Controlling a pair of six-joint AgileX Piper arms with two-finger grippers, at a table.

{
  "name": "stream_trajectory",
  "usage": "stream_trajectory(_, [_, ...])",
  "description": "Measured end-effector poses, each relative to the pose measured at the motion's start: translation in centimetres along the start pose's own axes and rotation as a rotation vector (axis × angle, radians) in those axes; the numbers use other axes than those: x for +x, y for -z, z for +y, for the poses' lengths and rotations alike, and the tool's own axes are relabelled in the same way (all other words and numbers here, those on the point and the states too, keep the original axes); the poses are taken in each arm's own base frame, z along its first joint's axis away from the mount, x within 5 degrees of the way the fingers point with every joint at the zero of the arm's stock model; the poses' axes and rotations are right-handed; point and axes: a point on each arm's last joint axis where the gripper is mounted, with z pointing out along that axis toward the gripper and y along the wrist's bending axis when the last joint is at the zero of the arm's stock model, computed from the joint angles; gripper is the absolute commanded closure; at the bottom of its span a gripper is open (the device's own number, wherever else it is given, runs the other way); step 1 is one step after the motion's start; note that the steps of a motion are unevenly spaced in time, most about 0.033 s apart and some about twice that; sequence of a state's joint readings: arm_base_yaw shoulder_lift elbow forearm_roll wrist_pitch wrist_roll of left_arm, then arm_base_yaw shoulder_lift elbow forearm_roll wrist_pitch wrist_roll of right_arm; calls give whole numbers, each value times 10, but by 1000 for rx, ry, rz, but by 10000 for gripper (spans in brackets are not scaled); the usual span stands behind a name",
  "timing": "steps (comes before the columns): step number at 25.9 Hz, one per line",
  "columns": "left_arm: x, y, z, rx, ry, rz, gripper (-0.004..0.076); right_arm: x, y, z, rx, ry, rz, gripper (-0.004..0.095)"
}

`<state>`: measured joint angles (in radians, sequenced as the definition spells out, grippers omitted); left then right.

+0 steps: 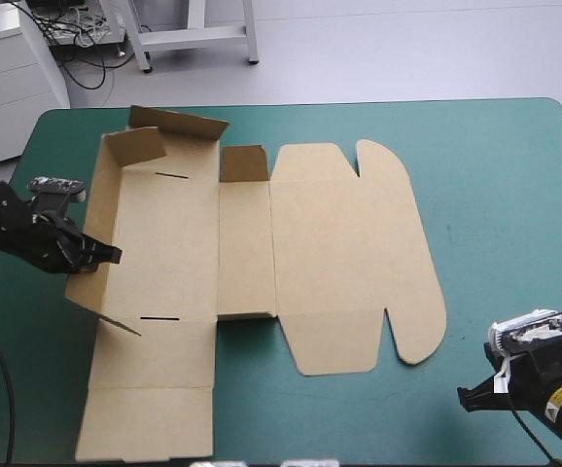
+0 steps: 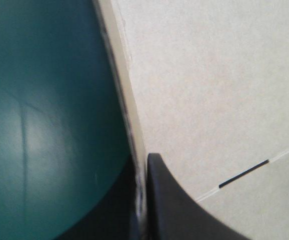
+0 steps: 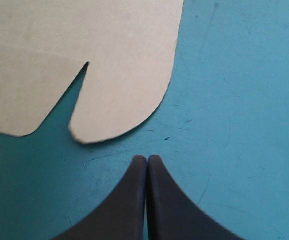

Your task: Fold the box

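Observation:
The brown box [image 1: 339, 243] lies mostly flat across the table's middle, its rounded lid flaps to the right. Its left wall [image 1: 94, 219] stands raised, and two small flaps at the far left corner [image 1: 179, 125] are tipped up. My left gripper [image 1: 106, 255] is shut on the top edge of that raised wall. In the left wrist view the board's edge [image 2: 129, 115] runs between the black fingers [image 2: 174, 210], with a dark slot [image 2: 243, 174] on the panel beyond. My right gripper [image 3: 147, 161] is shut and holds nothing, just short of the near rounded lid flap [image 3: 119, 100]. It rests near the table's front right corner [image 1: 468, 397].
Teal-green cover [image 1: 495, 195] stretches from the box's right side to the table's right edge. The near long flap of the box [image 1: 150, 423] reaches almost to the table's front edge.

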<state>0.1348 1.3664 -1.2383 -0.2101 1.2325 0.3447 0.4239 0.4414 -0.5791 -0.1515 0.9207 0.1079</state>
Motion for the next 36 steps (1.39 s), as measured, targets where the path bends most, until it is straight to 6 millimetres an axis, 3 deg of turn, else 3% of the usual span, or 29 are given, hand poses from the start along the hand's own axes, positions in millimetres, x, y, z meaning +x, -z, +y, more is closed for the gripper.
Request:
stream_trajectory(9, [-40,-25,-41,-191,-399,108,756,1,0,3,-32,-25,9,931])
stream_trajectory(14, [-51,-29,-64,-281,-632,124,756,1,0,3,-34,-26,9,931])
stream_trajectory(18, [-58,-28,-95,-395,-840,57,756,1,0,3,-34,-27,10,931])
stream_trajectory(24, [-62,-24,-137,-518,-1069,-62,756,1,0,3,-33,-27,17,931])
stream_trajectory(36, [-52,-21,-202,-575,-1280,-293,756,1,0,3,-33,-30,17,931])
